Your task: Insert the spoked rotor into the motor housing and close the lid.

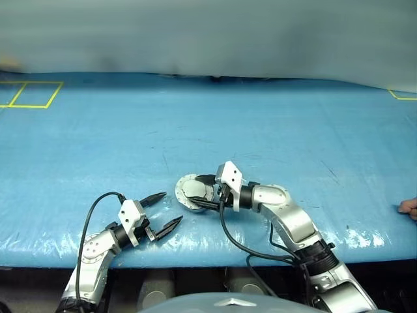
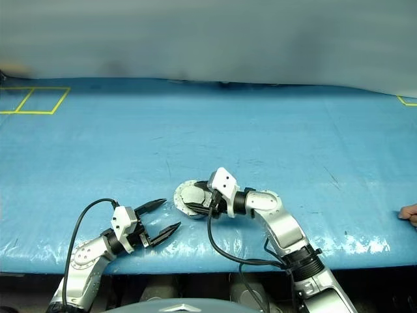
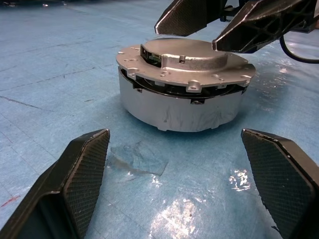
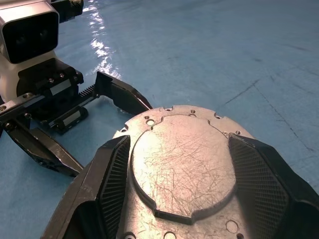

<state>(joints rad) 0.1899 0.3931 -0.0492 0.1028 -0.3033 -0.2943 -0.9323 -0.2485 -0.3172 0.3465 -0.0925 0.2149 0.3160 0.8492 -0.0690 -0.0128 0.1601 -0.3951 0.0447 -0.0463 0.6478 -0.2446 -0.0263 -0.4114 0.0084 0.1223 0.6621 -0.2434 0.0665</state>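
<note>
Left wrist view shows you the lid (image 3: 185, 59) already sitting on the motor housing (image 3: 182, 107) at upper centre, a dark seam left to press shut, with the right gripper (image 1: 208, 191) spread above it and the left gripper (image 1: 161, 211) open, empty.

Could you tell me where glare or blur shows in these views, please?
Left wrist view: glare patches on the blue sheet before the housing. Right wrist view: bright glare streak on the sheet, and the scratched lid shines. Eye views: the far background is blurred; wet-looking glints along the table's near edge.
</note>
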